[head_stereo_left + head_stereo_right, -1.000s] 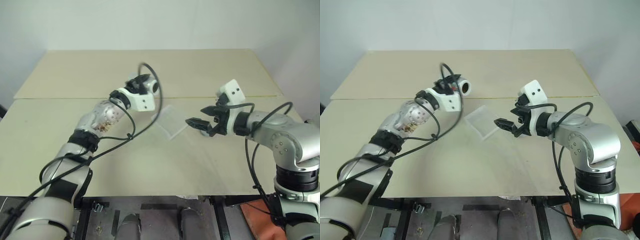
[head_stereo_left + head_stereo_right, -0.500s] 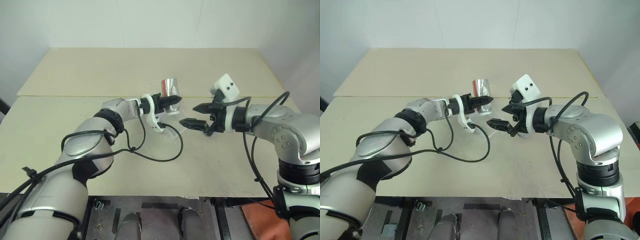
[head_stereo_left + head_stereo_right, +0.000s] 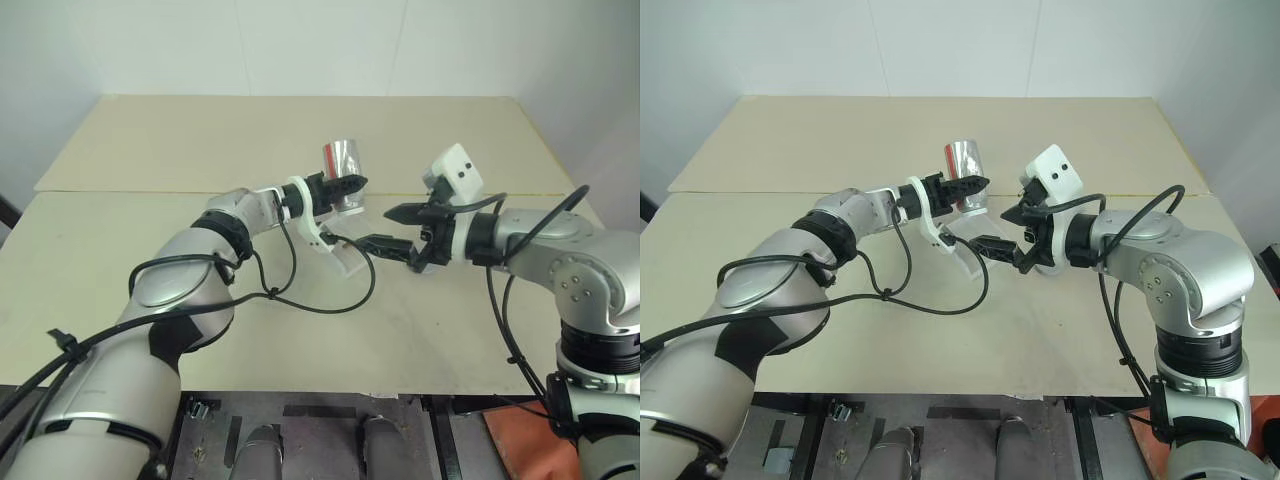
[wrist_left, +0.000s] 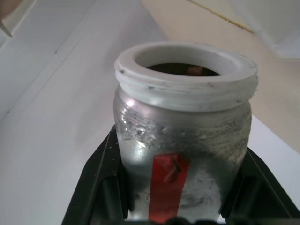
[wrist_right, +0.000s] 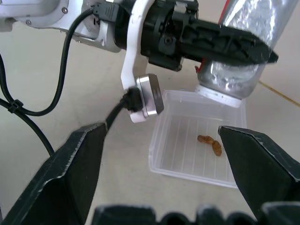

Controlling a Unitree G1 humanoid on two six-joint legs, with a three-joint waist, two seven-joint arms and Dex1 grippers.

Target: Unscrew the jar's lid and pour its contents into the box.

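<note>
A: What changed? Left hand (image 3: 352,186) swung in toward the middle and rolled over – a second ago the jar (image 3: 343,165) lay nearly level, mouth facing sideways.
B: Now?
A: Jar tipped mouth-down over the box (image 5: 197,138). Brown contents (image 5: 211,143) lie inside it – right hand (image 3: 384,228) crept slightly closer.

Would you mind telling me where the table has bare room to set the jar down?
The wide far half of the beige table, beyond the seam, is bare, and so is the near-left stretch. It is crowded at the centre: the left pincer holds the silvery red-labelled jar over the clear plastic box, with the open right pincer beside it.
</note>
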